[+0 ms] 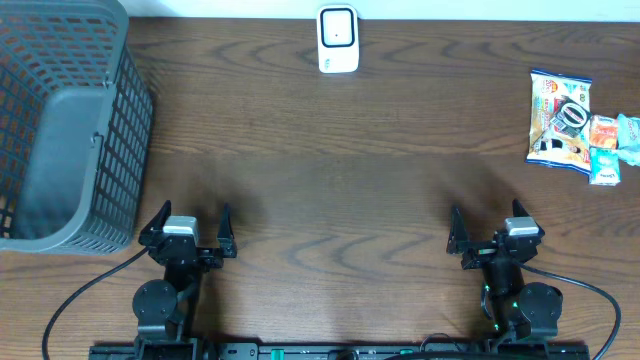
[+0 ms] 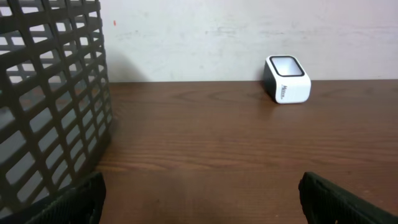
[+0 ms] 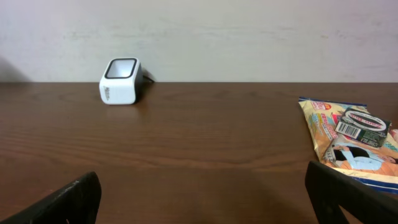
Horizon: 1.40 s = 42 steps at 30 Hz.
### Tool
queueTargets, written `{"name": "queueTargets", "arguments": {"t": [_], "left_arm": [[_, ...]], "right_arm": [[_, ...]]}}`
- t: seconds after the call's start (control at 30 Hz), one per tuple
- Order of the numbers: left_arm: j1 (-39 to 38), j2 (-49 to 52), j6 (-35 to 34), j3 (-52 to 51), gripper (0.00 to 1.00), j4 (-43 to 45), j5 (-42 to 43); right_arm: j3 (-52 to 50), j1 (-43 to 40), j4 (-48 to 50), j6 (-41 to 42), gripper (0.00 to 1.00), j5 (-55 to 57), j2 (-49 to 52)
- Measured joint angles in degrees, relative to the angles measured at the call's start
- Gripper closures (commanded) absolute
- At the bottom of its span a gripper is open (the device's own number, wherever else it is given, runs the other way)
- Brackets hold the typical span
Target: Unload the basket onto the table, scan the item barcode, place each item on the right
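A white barcode scanner (image 1: 338, 40) stands at the far middle of the table, also seen as a white scanner (image 2: 286, 79) in the left wrist view and a white scanner (image 3: 120, 81) in the right wrist view. Snack packets (image 1: 562, 118) lie at the far right, a small dark box on the biggest packet (image 3: 351, 140) showing a barcode. My left gripper (image 1: 189, 231) rests open near the front left, nothing between its fingers. My right gripper (image 1: 497, 234) rests open near the front right, well short of the packets.
A grey plastic basket (image 1: 60, 120) fills the left end of the table, its mesh wall (image 2: 50, 106) close on the left gripper's left. Smaller packets (image 1: 608, 150) lie beside the large one at the right edge.
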Motion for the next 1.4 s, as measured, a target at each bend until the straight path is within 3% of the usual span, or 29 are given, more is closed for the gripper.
{"name": "queueTargets", "arguments": {"t": [1.4], "left_arm": [[0.0,0.0,-2.9,0.1,0.02,-0.6,-3.8]], "right_arm": [[0.0,0.0,0.0,0.0,0.01,0.0,0.0]]}}
